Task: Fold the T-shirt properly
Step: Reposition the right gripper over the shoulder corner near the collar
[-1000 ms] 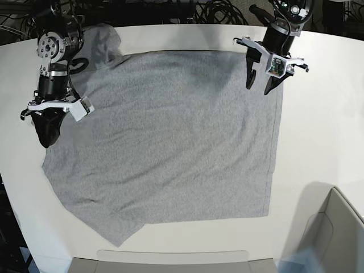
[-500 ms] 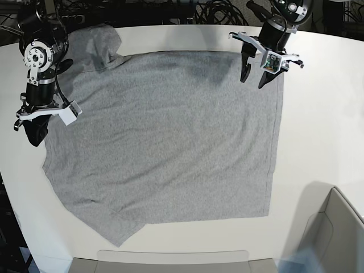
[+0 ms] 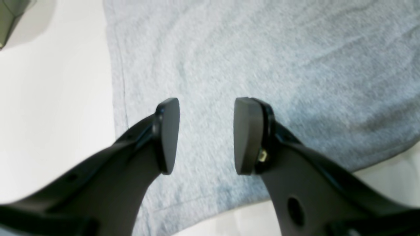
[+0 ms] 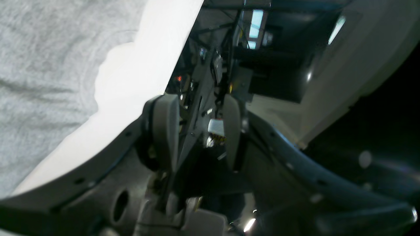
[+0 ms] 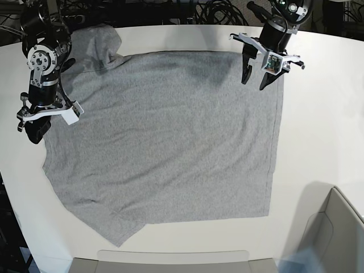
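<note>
The heather-grey T-shirt (image 5: 170,136) lies spread flat on the white table (image 5: 318,125), plain side up, with no lettering showing. One sleeve is bunched at the far left corner (image 5: 102,42). My left gripper (image 5: 254,83) hangs open and empty over the shirt's far right corner. In the left wrist view (image 3: 206,136) its jaws stand apart well above the cloth (image 3: 262,49), near the hem. My right gripper (image 5: 34,135) is at the shirt's left edge. In the right wrist view (image 4: 197,131) its jaws are apart and empty beside the table edge, with the shirt (image 4: 39,82) to the left.
A grey bin (image 5: 335,233) stands at the front right corner. A grey tray edge (image 5: 170,261) runs along the front. Dark cables (image 5: 216,11) lie behind the table's far edge.
My right gripper has moved outward off the shirt to its left edge. My left gripper has shifted slightly toward the far edge. The shirt has not moved.
</note>
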Tool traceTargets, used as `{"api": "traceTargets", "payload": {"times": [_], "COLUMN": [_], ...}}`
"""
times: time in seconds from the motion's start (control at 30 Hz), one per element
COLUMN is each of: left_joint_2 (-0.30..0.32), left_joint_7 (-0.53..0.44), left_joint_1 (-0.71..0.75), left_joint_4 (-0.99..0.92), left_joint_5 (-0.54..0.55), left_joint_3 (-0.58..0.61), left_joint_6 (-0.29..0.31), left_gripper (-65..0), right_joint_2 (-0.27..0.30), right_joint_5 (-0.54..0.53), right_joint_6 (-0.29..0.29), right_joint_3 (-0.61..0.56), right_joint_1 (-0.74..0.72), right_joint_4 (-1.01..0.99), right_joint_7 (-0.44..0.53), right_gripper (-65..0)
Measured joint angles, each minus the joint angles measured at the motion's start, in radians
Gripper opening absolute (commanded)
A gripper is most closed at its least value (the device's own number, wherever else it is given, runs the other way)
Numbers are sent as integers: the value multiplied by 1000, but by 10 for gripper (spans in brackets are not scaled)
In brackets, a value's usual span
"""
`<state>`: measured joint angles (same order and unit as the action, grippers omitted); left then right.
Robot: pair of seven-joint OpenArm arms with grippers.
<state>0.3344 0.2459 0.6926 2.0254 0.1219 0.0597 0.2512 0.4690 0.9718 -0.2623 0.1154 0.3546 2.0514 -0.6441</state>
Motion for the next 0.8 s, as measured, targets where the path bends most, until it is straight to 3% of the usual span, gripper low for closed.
{"api": "traceTargets", "payload": {"times": [0.07, 0.13, 0.23, 0.37, 0.47, 0.57, 0.6, 0.67, 0.8], "left_joint_2": [-2, 1, 2, -2, 2, 3, 3, 3, 1], "left_joint_7": [0, 1, 5, 8, 8, 8, 9, 9, 24], "left_joint_1": [0, 0, 2, 2, 2, 2, 2, -13, -33], "left_joint_4": [0, 0, 0, 0, 0, -3, -5, -6, -6], "left_joint_5": [0, 0, 0, -1, 0, -1, 0, -1, 0], "left_joint_3": [0, 0, -1, -19, -34, -39, -39, -32, -18], "left_joint_6": [1, 0, 0, 1, 0, 0, 1, 0, 0], "left_gripper": [-391, -391, -391, -391, -391, -390, -390, -390, -390], "right_joint_2": [-35, -80, -108, -95, -99, -102, -107, -113, -180], "right_joint_5": [-55, -184, -518, -873, -1213, -1596, -1681, -1730, -1678], "right_joint_6": [3, 7, 18, 130, 142, 126, 118, 128, 127], "right_joint_3": [8, 39, 144, 383, 546, 608, 626, 643, 604], "right_joint_1": [30, 79, 170, 273, 370, 454, 465, 464, 426], "right_joint_4": [2, 2, 2, 2, 1, 1, 0, 0, -34], "right_joint_7": [7, 5, -10, 3, 43, 20, 23, 27, 28], "right_gripper": [-427, -426, -426, -426, -425, -425, -425, -425, -425]}}
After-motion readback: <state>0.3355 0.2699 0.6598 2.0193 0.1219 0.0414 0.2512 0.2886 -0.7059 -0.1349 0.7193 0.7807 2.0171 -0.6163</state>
